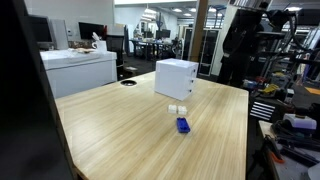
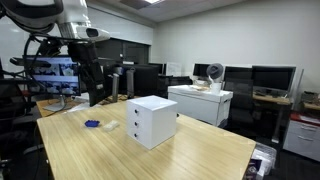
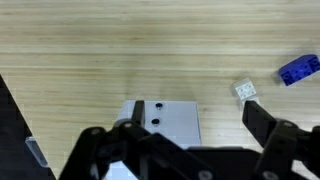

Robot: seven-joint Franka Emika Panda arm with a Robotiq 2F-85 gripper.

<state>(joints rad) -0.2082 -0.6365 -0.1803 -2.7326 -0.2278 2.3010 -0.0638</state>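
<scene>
A white box (image 3: 170,118) with three dark knobs on one face stands on the wooden table (image 3: 100,50). In the wrist view my gripper (image 3: 197,113) hangs well above it, open, with nothing between its fingers; the right fingertip (image 3: 258,118) lies over the edge of the white block beside the box. To the box's right lie a small white block (image 3: 245,89) and a blue block (image 3: 299,69). Both exterior views show the box (image 1: 176,78) (image 2: 152,120), the blue block (image 1: 183,125) (image 2: 92,124) and the white block (image 1: 177,109). The arm (image 2: 70,25) reaches high over the table.
A small black disc (image 1: 128,83) lies near the table's far edge. A white cabinet (image 1: 80,68) (image 2: 200,102) stands beyond the table. Shelves and cables (image 1: 290,100) crowd the robot's side. Desks with monitors (image 2: 270,78) line the wall.
</scene>
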